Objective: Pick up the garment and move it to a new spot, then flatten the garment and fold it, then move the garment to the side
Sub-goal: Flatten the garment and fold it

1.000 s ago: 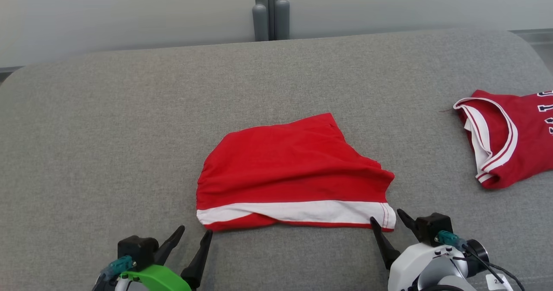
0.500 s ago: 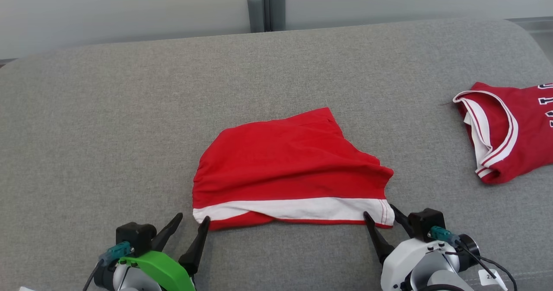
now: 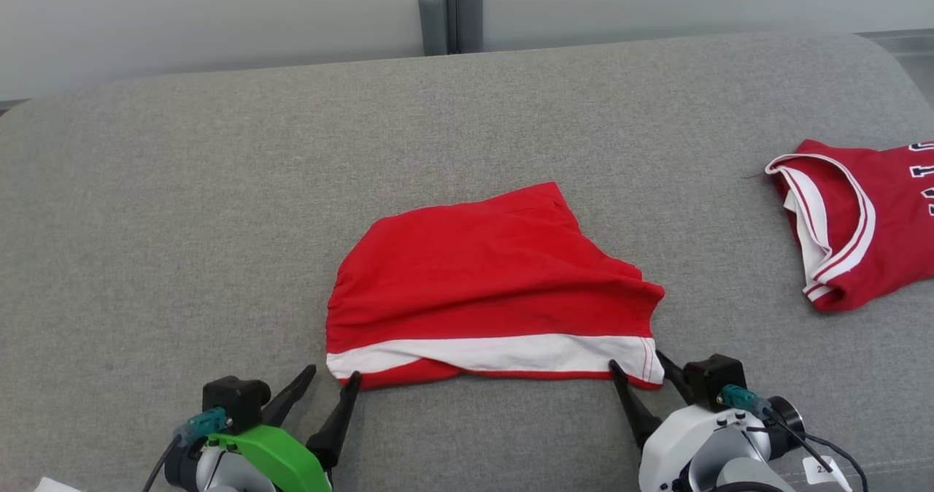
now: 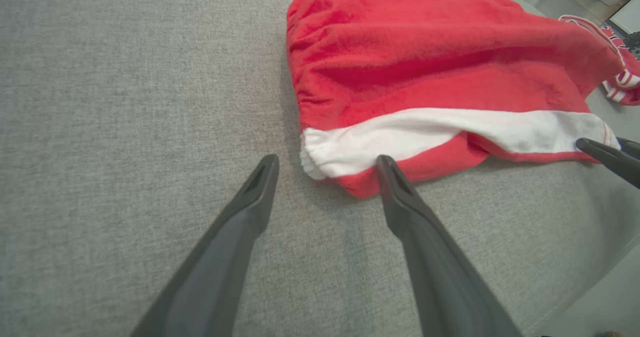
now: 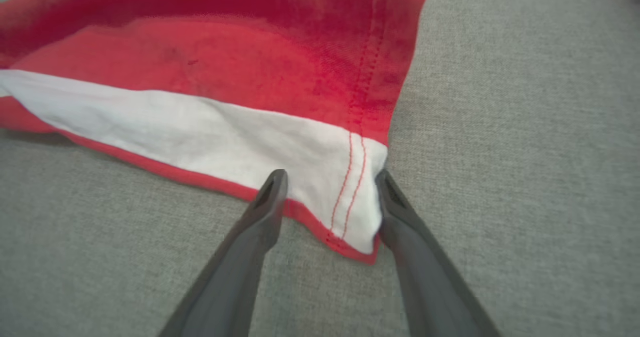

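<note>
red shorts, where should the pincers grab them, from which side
Grip the two near corners of the white band, coming low from the robot's side: that edge lies straight; the right pincer straddles one corner, the left pincer faces the other.

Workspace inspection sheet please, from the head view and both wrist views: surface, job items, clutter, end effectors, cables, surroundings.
Surface: grey fabric surface, bare apart from two garments.
Job's things: red shorts with a white band, lying rumpled at centre.
Clutter: red jersey at the right edge, apart from the shorts.
End effectors: left end effector open, fingertips at the shorts' near left corner; right end effector astride the near right corner, jaws apart, cloth not yet pinched.
Cables: black cable on the right wrist, clear of the cloth.
Surroundings: pale wall and grey post behind.
</note>
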Robot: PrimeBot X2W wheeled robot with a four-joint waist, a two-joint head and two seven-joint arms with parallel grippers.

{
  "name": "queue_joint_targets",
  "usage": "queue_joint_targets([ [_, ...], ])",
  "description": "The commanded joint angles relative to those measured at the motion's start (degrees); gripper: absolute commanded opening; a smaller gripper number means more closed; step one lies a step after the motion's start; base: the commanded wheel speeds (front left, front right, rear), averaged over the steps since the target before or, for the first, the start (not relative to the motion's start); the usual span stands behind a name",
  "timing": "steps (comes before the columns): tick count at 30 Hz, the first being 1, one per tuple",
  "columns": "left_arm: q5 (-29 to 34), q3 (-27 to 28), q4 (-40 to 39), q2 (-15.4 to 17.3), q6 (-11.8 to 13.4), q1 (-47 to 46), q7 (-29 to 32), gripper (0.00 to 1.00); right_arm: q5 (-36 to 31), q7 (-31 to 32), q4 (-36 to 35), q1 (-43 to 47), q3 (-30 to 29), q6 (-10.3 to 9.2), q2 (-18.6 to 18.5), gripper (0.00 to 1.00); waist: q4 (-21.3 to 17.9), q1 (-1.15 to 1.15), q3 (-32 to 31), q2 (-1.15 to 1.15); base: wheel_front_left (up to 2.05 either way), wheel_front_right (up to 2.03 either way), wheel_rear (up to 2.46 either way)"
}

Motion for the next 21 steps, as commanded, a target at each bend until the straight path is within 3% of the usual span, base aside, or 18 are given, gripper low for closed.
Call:
queue_joint_targets([
  [1,-0.64,-0.46,0.25,0.45,-0.14,-1.13,-0.4,1.0,0.27,-0.55,0.16,-0.74,0.05,-0.09,-0.33,0.91,-0.08,0.0,-0.08,0.0,0.0,0.0,0.0],
  [5,-1.38,-1.22,0.69,0.76,-0.14,-1.36,-0.68,1.0,0.38,-0.79,-0.11,-0.65,0.04,-0.09,-0.45,0.95,-0.37,0.0,-0.24,0.0,0.0,0.0,0.0],
  [13,-2.66,-3.43,-0.27,1.21,-0.14,-2.25,-0.59,1.0,0.35,-0.93,-1.1,-0.45,-0.07,-0.09,-0.65,0.92,-0.83,0.0,-0.18,0.0,0.0,0.0,0.0],
  [16,-3.17,-4.66,-1.7,1.94,-0.14,-2.26,-0.02,0.81,0.21,-0.68,-1.91,-0.43,-0.02,-0.09,-0.61,0.92,-1.0,0.0,-0.1,0.0,0.0,0.0,0.0],
  [18,-3.36,-5.04,-2.72,2.47,-0.14,-2.33,0.16,0.75,0.18,-0.41,-2.52,-0.28,-0.12,-0.09,-0.72,0.92,-1.02,0.0,-0.12,0.0,0.0,0.0,0.0],
  [21,-3.87,-5.35,-4.03,3.02,-0.14,-2.36,0.59,0.49,0.11,-0.11,-3.37,0.14,-0.31,-0.09,-0.94,0.9,-0.95,0.0,-0.2,0.0,0.0,0.0,0.0],
])
